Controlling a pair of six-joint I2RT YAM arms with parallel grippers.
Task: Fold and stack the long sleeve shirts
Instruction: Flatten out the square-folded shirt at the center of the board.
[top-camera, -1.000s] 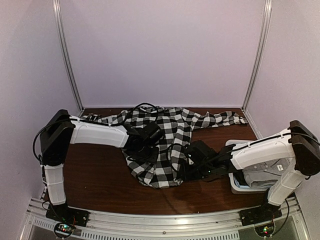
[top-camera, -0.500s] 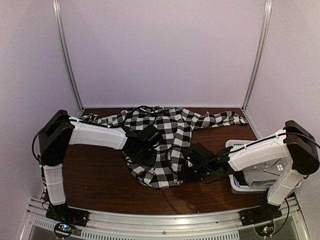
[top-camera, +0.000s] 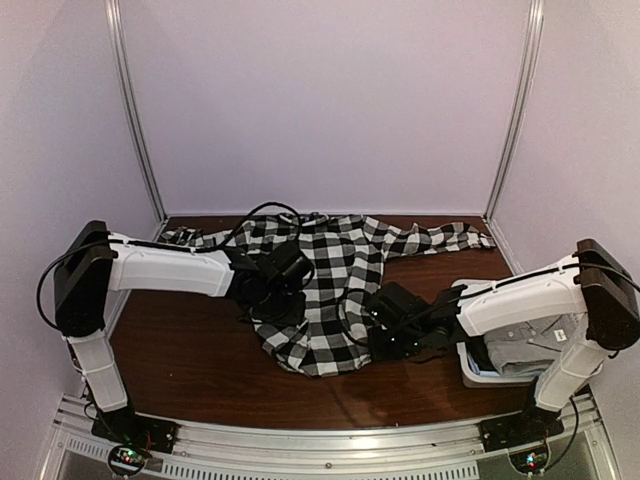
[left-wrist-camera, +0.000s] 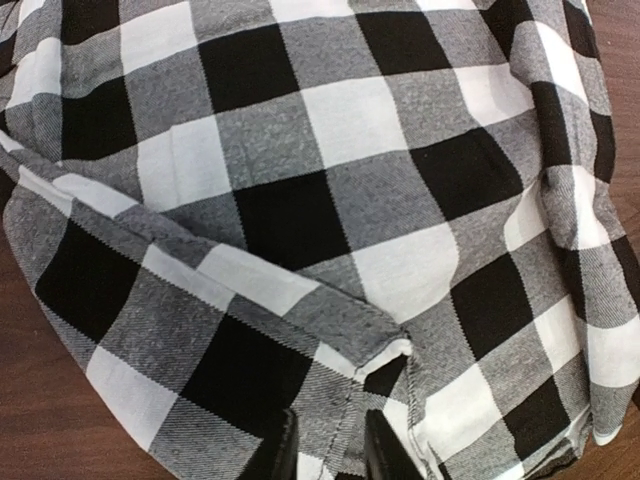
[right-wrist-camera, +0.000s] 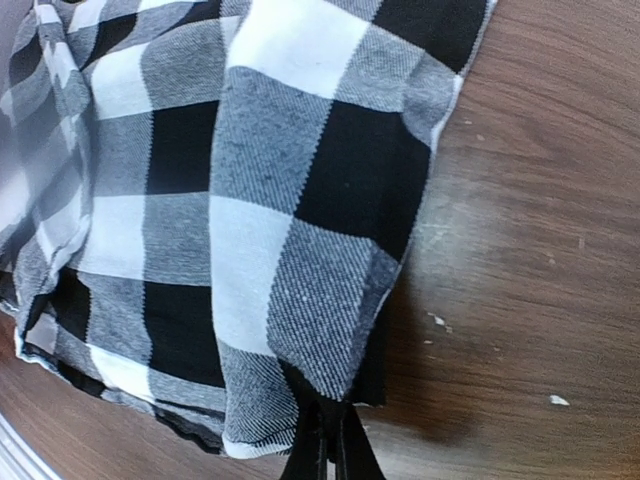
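The black-and-white checked long sleeve shirt (top-camera: 340, 260) lies spread on the brown table (top-camera: 190, 350), its sleeves stretched toward the back corners. My left gripper (top-camera: 276, 298) is at its left side; in the left wrist view the gripper (left-wrist-camera: 330, 455) is open over a folded hem of the checked cloth (left-wrist-camera: 330, 150). My right gripper (top-camera: 370, 338) is at the shirt's lower right edge. In the right wrist view it (right-wrist-camera: 330, 450) pinches the corner of the hem (right-wrist-camera: 280, 200), lifted slightly off the table. A grey shirt (top-camera: 530, 345) lies in the basket.
A white lattice basket (top-camera: 468, 365) stands at the near right, under my right arm. Bare wood (right-wrist-camera: 520, 200) lies to the right of the shirt's hem. White walls and metal posts (top-camera: 135, 120) enclose the back and sides.
Only my right gripper has closed on the checked shirt's lower edge. My left arm has drawn back to the left, leaving the cloth's left side in place. The right arm has hardly moved.
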